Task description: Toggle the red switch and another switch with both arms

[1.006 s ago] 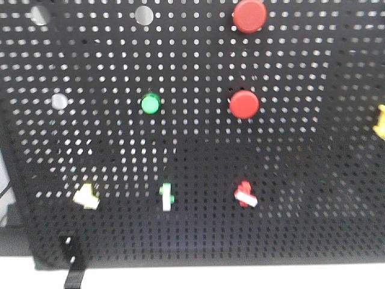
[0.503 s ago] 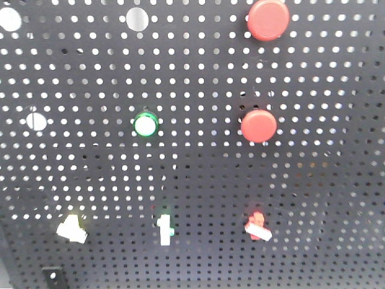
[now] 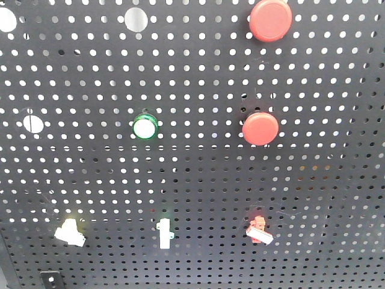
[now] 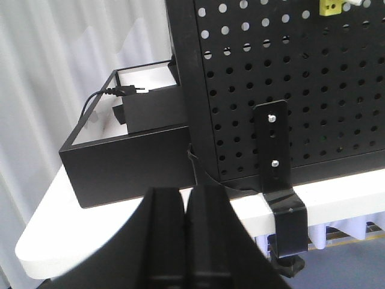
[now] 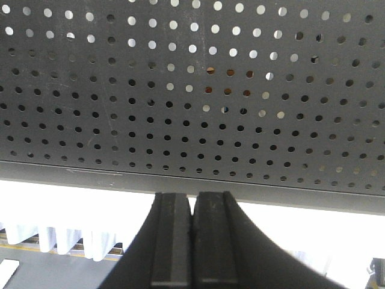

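Note:
On the black pegboard [image 3: 198, 180] the small red switch [image 3: 258, 229] with a white tip sits low at the right. The pale cream switch [image 3: 69, 232] sits low at the left. No gripper shows in the front view. In the left wrist view my left gripper [image 4: 187, 194] is shut on nothing, below the board's lower left corner, and a yellow switch [image 4: 332, 6] shows at the top edge. In the right wrist view my right gripper [image 5: 192, 198] is shut and empty, just under the pegboard's bottom rail [image 5: 192, 183].
Two big round red buttons [image 3: 270, 19] [image 3: 260, 128], a green-ringed button [image 3: 145, 127] and a white upright toggle [image 3: 163, 233] are on the board. A black box [image 4: 129, 153] with a cable stands left of the board. A black clamp bracket [image 4: 278, 180] grips the white table edge [image 4: 337, 198].
The front view has closed in on the pegboard. The buttons and switches look larger and sit lower in the frame, and the table edge has dropped out of view.

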Controlling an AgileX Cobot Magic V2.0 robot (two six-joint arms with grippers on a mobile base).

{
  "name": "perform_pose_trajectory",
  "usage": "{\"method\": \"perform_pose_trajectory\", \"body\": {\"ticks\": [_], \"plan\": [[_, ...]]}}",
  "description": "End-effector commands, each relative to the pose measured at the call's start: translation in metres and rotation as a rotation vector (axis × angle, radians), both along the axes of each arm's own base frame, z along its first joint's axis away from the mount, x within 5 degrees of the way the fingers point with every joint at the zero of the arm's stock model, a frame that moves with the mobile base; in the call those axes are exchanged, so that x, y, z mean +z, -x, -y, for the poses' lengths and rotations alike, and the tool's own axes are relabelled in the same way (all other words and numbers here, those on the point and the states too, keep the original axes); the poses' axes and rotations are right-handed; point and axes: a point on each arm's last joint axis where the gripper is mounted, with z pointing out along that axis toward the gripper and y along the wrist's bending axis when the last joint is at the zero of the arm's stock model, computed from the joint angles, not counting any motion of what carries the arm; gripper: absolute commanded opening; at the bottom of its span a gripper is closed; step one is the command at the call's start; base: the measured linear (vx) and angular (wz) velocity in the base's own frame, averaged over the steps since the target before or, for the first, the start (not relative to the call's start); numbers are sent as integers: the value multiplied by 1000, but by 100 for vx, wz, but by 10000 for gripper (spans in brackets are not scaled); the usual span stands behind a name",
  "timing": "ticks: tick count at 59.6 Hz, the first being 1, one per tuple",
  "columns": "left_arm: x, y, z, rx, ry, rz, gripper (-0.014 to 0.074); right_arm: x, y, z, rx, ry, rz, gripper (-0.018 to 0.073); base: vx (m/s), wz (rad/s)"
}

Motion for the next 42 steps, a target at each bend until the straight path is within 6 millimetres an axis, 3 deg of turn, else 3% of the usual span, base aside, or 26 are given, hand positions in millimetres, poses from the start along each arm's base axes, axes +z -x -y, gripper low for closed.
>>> {"method": "perform_pose_trajectory", "body": {"ticks": [1, 22, 42], "plan": [[1, 0, 0, -4, 23, 62, 3, 7, 0, 0, 5, 8, 93, -6, 0, 0], [12, 0, 1, -11, 36, 174, 3, 12, 0, -1, 8, -3, 155, -6, 0, 0], [44, 9, 2, -40, 100, 480, 3, 55, 10, -1, 37, -129, 454, -6, 0, 0]]}}
